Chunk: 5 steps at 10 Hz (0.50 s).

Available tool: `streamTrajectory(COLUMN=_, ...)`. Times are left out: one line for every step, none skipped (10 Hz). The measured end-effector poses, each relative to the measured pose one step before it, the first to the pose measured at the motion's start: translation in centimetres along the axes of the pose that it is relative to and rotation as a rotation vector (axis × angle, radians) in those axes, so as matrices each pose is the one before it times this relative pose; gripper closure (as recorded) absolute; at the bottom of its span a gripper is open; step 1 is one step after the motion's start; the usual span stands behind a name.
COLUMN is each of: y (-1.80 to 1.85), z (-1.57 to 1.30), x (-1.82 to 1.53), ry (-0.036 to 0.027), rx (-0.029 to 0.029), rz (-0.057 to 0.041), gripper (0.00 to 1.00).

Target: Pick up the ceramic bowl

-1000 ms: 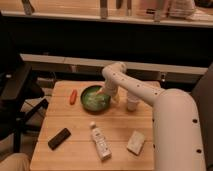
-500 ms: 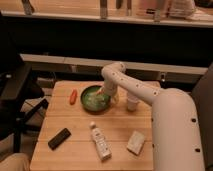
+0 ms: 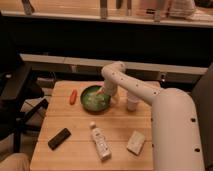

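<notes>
The ceramic bowl (image 3: 94, 99) is a round shallow green bowl with a dark rim, at the back middle of the wooden table (image 3: 117, 135). My white arm reaches from the right, bends over the table's back edge and comes down at the bowl. The gripper (image 3: 103, 93) is at the bowl's right rim, over its inside. A small white cup (image 3: 132, 102) stands just right of the bowl, behind the arm's forearm.
A small red-orange object (image 3: 73, 96) lies left of the bowl. A dark flat object (image 3: 59, 138) lies front left. A white bottle (image 3: 100, 141) lies front middle. A pale block (image 3: 135, 142) lies front right. A dark chair (image 3: 15, 95) stands left of the table.
</notes>
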Motion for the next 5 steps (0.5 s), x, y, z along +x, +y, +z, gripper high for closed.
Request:
streamTrajectory(y=0.008, z=0.015, x=-0.009, ry=0.00004, rx=-0.00218, rz=-0.00199, gripper=0.20)
streamTrajectory(y=0.018, z=-0.041, x=0.027, ry=0.00060, rx=-0.00089, rz=-0.00044, gripper=0.20)
streamTrajectory(y=0.026, z=-0.032, x=0.016, ry=0.00051, rx=-0.00144, rz=-0.00098, gripper=0.20)
streamTrajectory(y=0.014, z=-0.037, x=0.037, ry=0.00065, rx=-0.00117, rz=-0.00048, gripper=0.20)
streamTrajectory(y=-0.003, z=-0.046, x=0.037, ry=0.00061, rx=-0.00019, rz=-0.00013, gripper=0.20)
